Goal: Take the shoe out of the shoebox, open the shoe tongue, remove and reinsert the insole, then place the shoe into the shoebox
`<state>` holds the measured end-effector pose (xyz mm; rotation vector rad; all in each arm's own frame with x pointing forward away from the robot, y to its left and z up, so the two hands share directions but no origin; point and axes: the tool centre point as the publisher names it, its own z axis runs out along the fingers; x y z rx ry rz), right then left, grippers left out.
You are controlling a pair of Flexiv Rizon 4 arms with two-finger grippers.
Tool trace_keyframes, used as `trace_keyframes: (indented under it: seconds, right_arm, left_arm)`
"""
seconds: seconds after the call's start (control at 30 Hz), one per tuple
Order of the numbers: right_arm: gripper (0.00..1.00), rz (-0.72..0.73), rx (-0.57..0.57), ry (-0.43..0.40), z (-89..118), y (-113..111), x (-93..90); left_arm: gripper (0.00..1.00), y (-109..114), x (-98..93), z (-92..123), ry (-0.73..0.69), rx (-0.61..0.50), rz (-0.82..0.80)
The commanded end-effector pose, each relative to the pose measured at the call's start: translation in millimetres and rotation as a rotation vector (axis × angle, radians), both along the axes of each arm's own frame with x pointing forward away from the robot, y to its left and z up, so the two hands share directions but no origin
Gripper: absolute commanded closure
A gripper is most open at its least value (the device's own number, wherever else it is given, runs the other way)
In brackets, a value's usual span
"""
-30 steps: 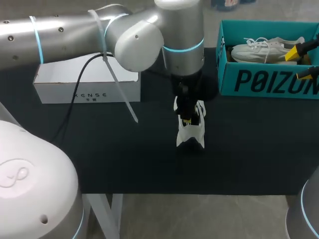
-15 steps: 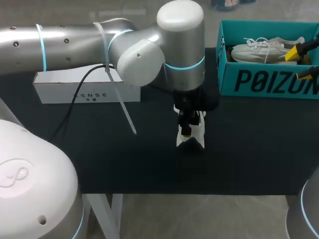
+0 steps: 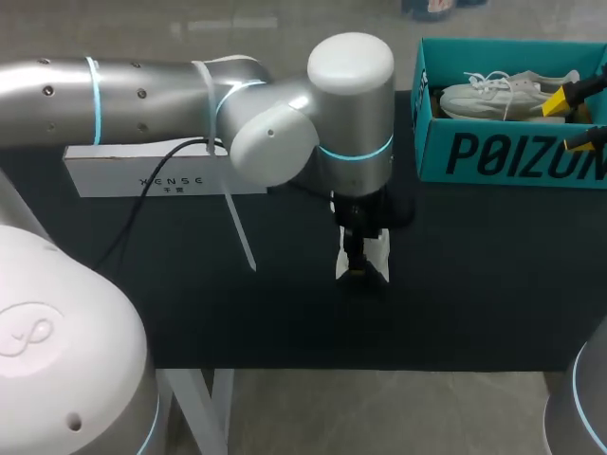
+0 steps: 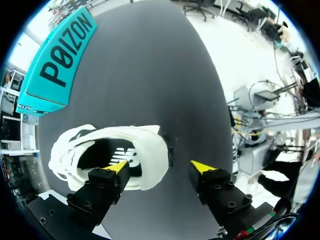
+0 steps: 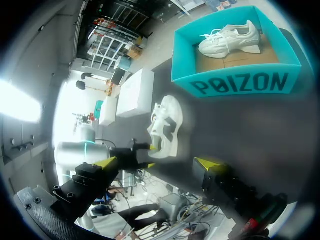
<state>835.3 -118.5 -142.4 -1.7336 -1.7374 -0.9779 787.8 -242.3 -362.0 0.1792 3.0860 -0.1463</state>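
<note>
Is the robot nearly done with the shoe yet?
Not yet. Done: one shoe is out of the shoebox and lies on the table. In hand: the left gripper is open, with one finger inside the shoe above the insole and the other outside the heel. Left: taking the insole out, putting it back, then boxing the shoe. I cannot tell whether the tongue is open.

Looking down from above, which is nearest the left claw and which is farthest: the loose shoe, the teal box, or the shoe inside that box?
1. Loose shoe: mid-table, directly under the left claw.
2. Teal box: off to the right, toward the back.
3. Shoe inside the box: beyond the box's front wall, farthest.
</note>
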Motion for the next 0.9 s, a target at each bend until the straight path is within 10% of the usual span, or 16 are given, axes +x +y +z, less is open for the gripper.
trace_keyframes:
  seconds: [0.03,0.57,0.7,0.8,0.9]
  right_arm:
    - [0.0,-0.001,-0.003,0.0,0,0,-0.7]
    - [0.0,-0.001,-0.003,0.0,0,0,-0.7]
    - [0.0,-0.001,-0.003,0.0,0,0,-0.7]
    - [0.0,-0.001,-0.003,0.0,0,0,-0.7]
    - [0.0,-0.001,-0.003,0.0,0,0,-0.7]
  left_arm:
    - [0.25,-8,1.4,-16,-0.002,0.007,0.003]
    - [0.36,-12,1.4,-48,-0.014,-0.012,0.029]
    - [0.53,-9,4.0,-58,0.015,-0.012,0.033]
    - [1.0,-9,4.3,-59,0.027,-0.012,0.028]
    - [1.0,-9,2.5,-56,0.037,-0.02,0.014]
